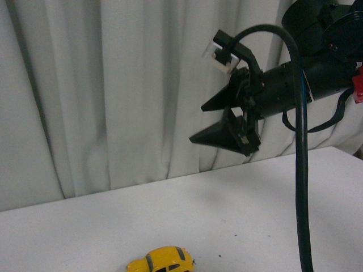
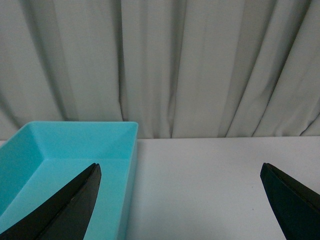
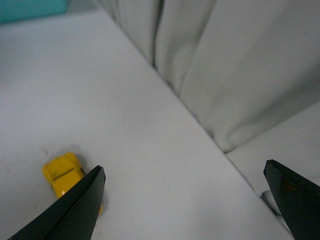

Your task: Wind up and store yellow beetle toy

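The yellow beetle toy sits on the white table at the front edge of the front view. It also shows in the right wrist view, partly behind one finger. My right gripper is open and empty, held high above the table and right of the toy; in its own view the jaws stand wide apart. My left gripper is open and empty, hovering by the near right wall of the turquoise box. The left arm is out of the front view.
A white curtain hangs along the table's back edge. A black cable drops from the right arm down in front of the table. A corner of the turquoise box shows far off in the right wrist view.
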Robot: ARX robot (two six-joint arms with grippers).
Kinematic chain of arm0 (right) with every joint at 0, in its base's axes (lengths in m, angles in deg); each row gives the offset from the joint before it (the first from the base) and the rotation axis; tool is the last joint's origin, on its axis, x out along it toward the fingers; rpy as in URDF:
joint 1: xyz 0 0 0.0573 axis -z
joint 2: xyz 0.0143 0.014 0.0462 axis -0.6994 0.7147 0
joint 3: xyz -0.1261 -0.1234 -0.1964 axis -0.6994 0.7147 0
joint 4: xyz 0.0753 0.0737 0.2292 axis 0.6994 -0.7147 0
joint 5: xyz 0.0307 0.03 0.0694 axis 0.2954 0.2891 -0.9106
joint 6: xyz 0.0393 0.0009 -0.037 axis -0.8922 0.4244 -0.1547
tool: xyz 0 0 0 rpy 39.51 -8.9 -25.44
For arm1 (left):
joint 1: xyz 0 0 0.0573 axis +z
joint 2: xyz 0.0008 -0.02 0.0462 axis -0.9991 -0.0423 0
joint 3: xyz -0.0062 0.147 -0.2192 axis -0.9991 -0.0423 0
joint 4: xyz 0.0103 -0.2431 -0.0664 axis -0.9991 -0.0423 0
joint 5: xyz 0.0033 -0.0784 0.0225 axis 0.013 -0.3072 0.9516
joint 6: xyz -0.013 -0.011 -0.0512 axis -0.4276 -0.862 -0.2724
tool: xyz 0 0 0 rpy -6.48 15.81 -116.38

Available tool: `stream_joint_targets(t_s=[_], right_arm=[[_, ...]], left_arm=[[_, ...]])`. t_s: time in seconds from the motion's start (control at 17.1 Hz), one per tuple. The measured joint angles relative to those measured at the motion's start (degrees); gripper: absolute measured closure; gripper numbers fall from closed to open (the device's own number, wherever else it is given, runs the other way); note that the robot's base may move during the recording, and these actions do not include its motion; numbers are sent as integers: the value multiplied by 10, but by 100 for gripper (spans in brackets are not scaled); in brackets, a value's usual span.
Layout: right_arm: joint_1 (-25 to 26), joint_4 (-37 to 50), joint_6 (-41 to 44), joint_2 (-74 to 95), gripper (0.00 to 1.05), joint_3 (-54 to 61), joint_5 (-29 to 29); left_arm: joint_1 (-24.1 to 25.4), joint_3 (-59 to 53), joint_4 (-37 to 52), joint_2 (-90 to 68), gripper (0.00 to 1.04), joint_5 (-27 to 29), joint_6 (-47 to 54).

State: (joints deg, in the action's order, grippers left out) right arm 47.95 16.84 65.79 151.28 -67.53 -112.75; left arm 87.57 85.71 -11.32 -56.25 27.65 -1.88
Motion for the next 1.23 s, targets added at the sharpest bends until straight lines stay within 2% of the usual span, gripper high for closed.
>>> stream_joint_targets(t_s=[0.12,0.29,0.47,0.64,0.88,1.23], right_arm=[[-21,-139,126,38,7,-44,1],[-48,-264,274,92,7,-90,23],[-68,-336,359,136,7,-136,49],[-84,-358,395,174,7,-167,59],[-113,-328,377,211,7,-171,76],[-149,-273,207,242,7,-158,124]], left_arm=[[0,0,0,0,7,0,0],[0,0,0,0,7,0,0],[0,0,0,0,7,0,0],[0,0,0,0,7,0,0],[0,0,0,0,7,0,0],[0,0,0,0,7,0,0]])
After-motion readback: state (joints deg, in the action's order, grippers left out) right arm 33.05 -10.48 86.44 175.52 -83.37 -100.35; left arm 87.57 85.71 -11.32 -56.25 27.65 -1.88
